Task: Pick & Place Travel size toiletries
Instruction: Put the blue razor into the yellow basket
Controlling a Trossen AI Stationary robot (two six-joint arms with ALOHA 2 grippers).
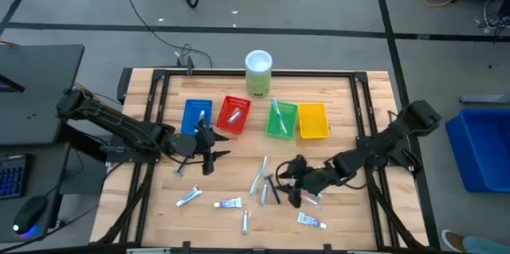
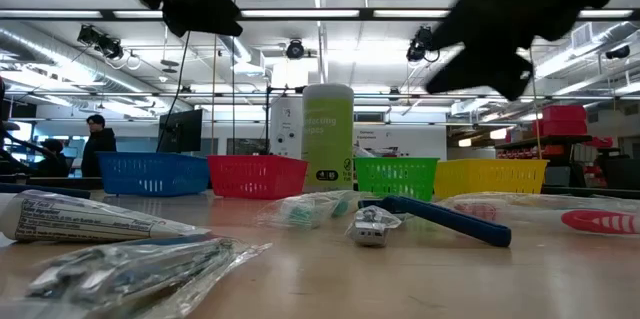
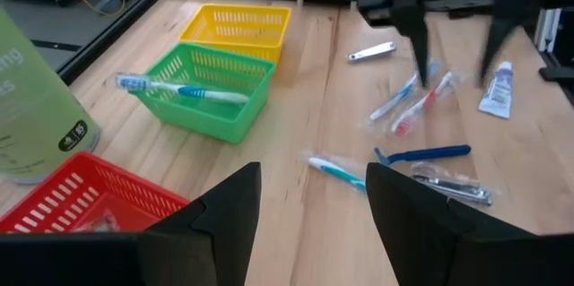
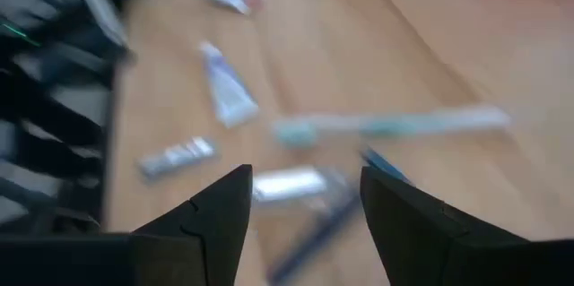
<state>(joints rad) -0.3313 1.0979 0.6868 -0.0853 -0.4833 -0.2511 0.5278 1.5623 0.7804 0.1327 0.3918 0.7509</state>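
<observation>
Low view: cylinder (image 2: 328,136) label unreadable

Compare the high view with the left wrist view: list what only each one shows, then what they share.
Only the high view shows the blue tray, the small tubes near the table's front edge, and the left tool itself from above, open. Only the left wrist view shows the toothbrush's blue-and-white handle clearly. Both show the green tray, yellow tray, red tray and right tool.

Bright ceiling strip lights glare overhead; the right wrist view is motion-blurred.
</observation>
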